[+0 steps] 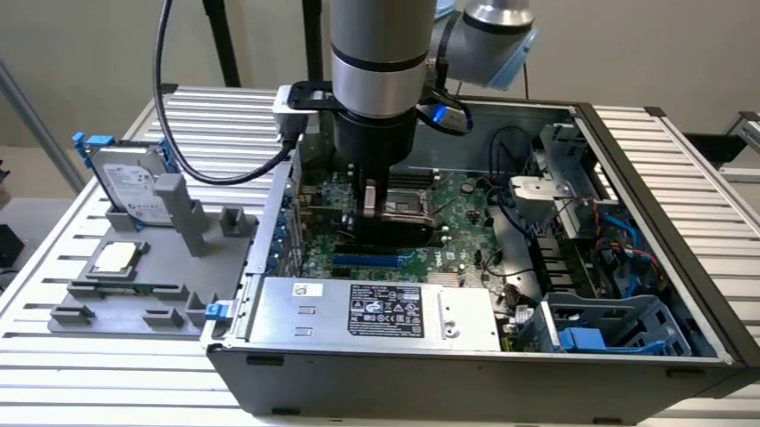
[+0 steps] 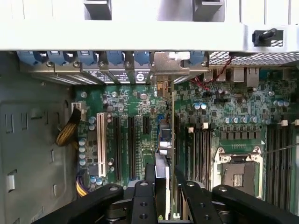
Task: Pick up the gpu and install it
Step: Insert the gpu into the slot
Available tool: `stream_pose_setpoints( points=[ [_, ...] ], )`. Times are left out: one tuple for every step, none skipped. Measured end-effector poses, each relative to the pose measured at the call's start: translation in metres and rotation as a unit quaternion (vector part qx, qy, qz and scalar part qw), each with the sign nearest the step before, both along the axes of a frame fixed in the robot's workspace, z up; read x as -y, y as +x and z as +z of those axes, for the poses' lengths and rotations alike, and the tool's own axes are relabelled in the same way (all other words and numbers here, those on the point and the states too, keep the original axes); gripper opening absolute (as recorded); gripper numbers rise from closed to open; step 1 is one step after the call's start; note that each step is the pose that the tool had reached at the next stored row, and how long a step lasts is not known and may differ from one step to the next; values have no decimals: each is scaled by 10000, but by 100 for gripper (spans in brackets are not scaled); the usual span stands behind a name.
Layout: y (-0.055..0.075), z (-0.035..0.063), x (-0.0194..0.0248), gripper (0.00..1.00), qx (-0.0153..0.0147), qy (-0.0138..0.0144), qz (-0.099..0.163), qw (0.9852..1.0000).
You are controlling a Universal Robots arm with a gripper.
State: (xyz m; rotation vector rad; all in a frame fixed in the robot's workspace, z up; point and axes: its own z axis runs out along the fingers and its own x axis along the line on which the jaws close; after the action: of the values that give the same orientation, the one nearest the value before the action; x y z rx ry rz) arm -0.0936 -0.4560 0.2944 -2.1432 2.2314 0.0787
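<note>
arm vertical inside case (image 1: 665,267) | gripper (image 2: 164,179) pinching gpu (image 2: 169,140) edge-on | above motherboard (image 2: 219,116)

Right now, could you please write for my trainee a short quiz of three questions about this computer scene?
1. True or false: the gripper is down inside the open computer case, over the motherboard.
2. What does the gripper hold? A) the hard drive B) the gpu C) a cable
3. Where does the hard drive with blue rails stand?

Key:
1. True.
2. B: the gpu stands on edge between the fingers, its metal bracket at the case's rear slots.
3. Outside the case, in the grey holder at the exterior view's left.
</note>
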Motion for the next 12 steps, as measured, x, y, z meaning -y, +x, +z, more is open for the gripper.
stream_pose_setpoints(
  points=[
    [0,-18,0,0,0,0,4,10000],
    [0,-36,0,0,0,0,8,10000],
    [0,-54,0,0,0,0,12,10000],
    [0,-72,0,0,0,0,16,10000],
    [0,-90,0,0,0,0,20,10000],
    [0,-108,0,0,0,0,25,10000],
    [0,-126,0,0,0,0,29,10000],
    [0,-144,0,0,0,0,31,10000],
    [0,-163,0,0,0,0,33,10000],
    [0,-182,0,0,0,0,35,10000],
    [0,-201,0,0,0,0,36,10000],
    [0,-218,0,0,0,0,36,10000]
  ],
)
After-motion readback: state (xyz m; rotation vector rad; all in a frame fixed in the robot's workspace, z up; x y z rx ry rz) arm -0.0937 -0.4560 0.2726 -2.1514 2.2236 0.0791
